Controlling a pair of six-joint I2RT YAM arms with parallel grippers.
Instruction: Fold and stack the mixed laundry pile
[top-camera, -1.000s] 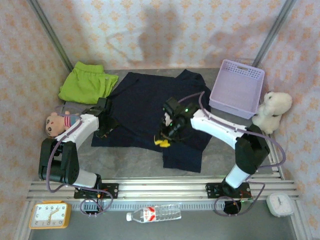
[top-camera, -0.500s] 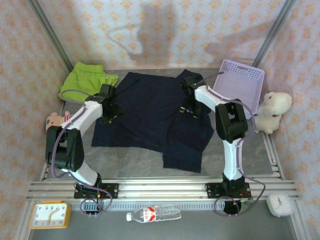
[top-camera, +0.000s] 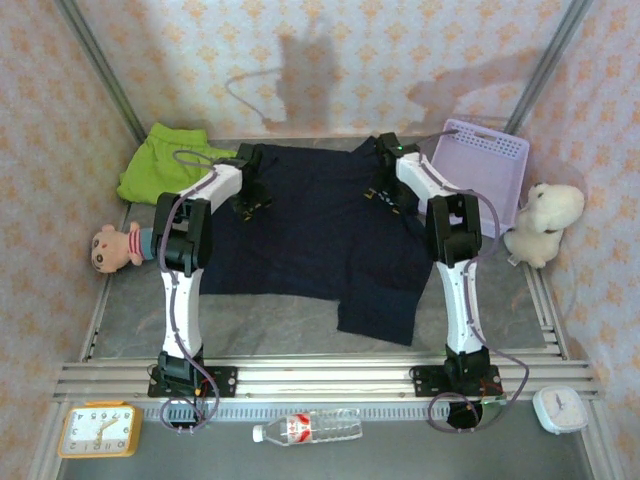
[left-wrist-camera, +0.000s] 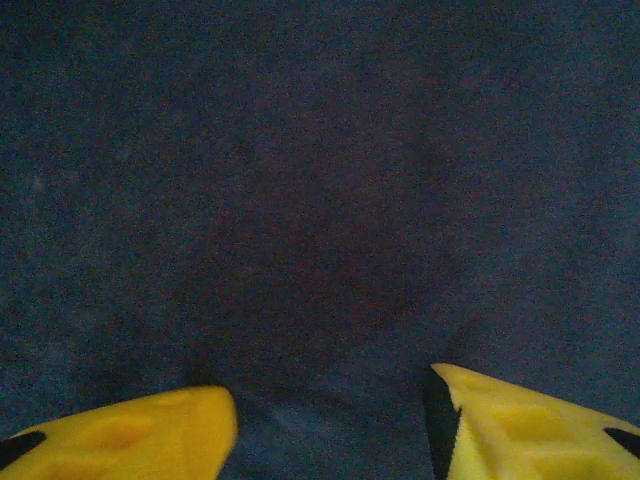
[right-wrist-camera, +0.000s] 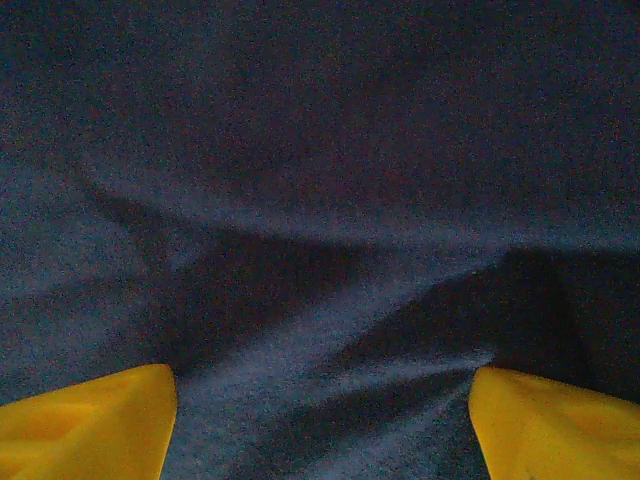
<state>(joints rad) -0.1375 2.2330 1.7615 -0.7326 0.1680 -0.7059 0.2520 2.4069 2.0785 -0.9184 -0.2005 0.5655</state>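
The dark navy garment lies spread flat across the middle of the table, with one flap hanging toward the near side. The lime-green garment is bunched at the back left, apart from both grippers. My left gripper hovers over the navy cloth's far left part. Its yellow fingers stand apart over the navy cloth, so the left gripper is open. My right gripper is over the far right part, and here too the right gripper is open above wrinkled navy cloth.
A lavender basket stands at the back right, a white plush toy beside it. A small doll lies at the left edge. In front of the rail are an orange clock, a bottle and a white timer.
Both arms have stretched from the near and middle part of the navy garment to its far edge. The cloth has shifted slightly and the doll is now uncovered.
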